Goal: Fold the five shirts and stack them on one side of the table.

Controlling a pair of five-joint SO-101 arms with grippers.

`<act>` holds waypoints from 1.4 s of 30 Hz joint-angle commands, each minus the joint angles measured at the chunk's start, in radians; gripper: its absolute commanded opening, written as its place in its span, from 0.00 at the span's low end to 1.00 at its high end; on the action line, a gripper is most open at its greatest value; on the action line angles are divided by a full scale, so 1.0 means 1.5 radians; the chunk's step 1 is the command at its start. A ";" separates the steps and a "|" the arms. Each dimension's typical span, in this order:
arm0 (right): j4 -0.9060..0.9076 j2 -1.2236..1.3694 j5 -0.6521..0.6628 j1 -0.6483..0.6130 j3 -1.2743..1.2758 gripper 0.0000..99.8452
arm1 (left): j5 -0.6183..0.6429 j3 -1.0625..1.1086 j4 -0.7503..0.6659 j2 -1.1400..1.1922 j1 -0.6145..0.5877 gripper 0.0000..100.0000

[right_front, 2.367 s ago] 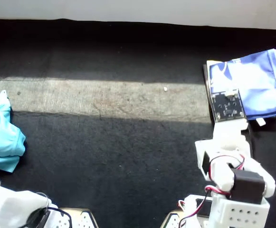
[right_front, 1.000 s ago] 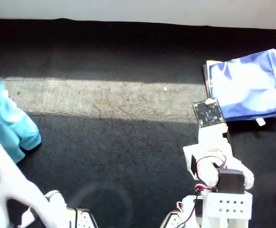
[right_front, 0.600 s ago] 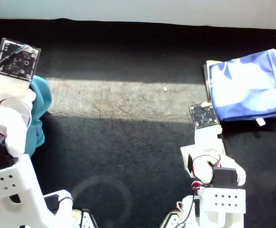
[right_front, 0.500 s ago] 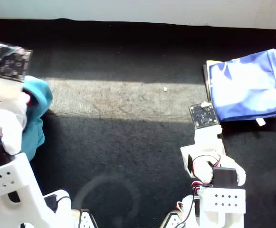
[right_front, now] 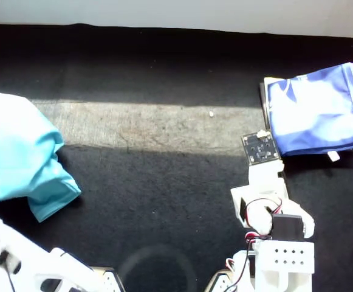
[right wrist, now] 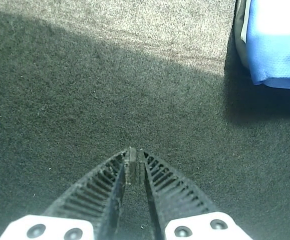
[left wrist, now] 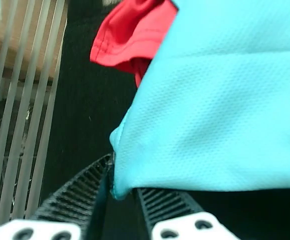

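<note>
— Which step is this?
— The left gripper (left wrist: pixel 122 186) clamps the edge of the turquoise shirt (right_front: pixel 24 146); the cloth hangs just before it. Next, probably, it must be laid flat.
— And the right gripper (right wrist: pixel 133 162)?
— Pressed together, empty; the blue shirt (right wrist: pixel 277 45) lies ahead.

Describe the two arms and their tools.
The left arm and right arm are white plastic. The right one carries a black motor block, red and black cables, a dark square circuit board and rows of small holes at its base. The left tool and right tool have black ribbed fingers on white mounts with screw holes.
</note>
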 commanded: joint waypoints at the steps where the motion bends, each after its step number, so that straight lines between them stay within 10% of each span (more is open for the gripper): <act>1: -0.011 -0.003 -0.001 -0.003 -0.004 0.03 | -0.028 0.056 -0.114 -0.010 -0.033 0.01; 8: -0.008 -0.003 -0.001 -0.002 -0.001 0.03 | 0.089 -0.131 -0.010 0.200 -0.027 0.01; 20: -0.011 -0.003 -0.001 -0.003 -0.002 0.03 | 0.218 -0.792 0.481 0.706 -0.027 0.02; 28: -0.012 -0.003 -0.001 -0.003 -0.004 0.03 | 0.219 -0.972 0.686 0.775 -0.013 0.23; 42: -0.012 -0.003 0.000 -0.003 -0.002 0.03 | 0.219 -1.016 0.728 0.776 0.032 0.21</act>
